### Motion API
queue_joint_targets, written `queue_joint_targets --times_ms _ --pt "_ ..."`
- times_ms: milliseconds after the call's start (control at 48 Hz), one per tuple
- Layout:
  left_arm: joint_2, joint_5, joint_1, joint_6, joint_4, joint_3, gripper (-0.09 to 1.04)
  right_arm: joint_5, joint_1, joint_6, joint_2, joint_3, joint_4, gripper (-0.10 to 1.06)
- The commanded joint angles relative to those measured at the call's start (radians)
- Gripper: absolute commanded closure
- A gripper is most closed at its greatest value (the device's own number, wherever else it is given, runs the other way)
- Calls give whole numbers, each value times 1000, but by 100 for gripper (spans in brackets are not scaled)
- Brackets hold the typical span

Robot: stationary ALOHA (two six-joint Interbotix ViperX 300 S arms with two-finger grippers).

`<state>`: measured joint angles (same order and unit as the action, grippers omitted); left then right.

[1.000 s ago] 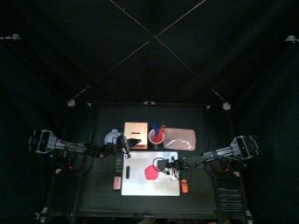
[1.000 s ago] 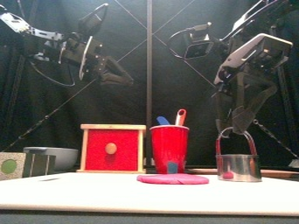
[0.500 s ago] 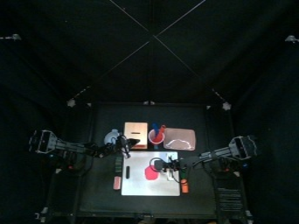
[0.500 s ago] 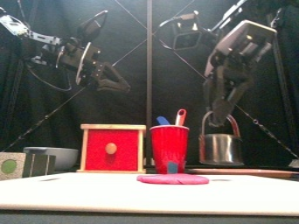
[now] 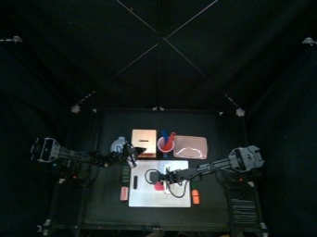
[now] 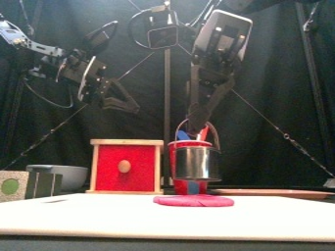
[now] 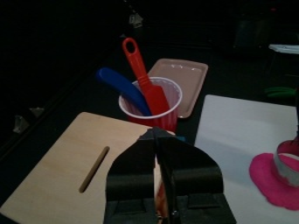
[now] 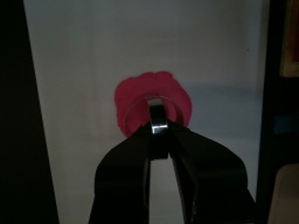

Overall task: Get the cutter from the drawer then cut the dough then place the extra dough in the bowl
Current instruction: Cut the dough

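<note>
- Overhead, the right arm reaches from the right to the middle of the white cutting board [image 5: 141, 193]; the left arm rests left of it.
- Front: the right end effector [image 6: 195, 125] pinches the cutter [image 6: 194, 163] by its handle, and the cutter hangs just above the dough [image 6: 194, 201].
- Left wrist: the left end effector [image 7: 160, 150] is closed and empty.
- Right wrist: the cutter sits directly over the dough.
</note>
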<state>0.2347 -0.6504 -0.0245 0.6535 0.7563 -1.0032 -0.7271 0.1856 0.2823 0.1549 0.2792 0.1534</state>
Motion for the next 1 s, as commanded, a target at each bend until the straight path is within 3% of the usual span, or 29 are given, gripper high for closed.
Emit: queue_joint_targets --times_ms 21,729,833,1000 --pt "3 -9 3 0 5 8 60 5 -3 -3 -17 -31 0 43" --pt "3 -9 0 -3 23 -6 60 12 -5 -2 15 -29 2 43" --pt "3 -2 -2 -14 51 -2 60 15 -5 2 -2 -32 0 39" --pt "3 8 -6 -14 63 -3 57 43 -11 6 -43 -17 6 22"
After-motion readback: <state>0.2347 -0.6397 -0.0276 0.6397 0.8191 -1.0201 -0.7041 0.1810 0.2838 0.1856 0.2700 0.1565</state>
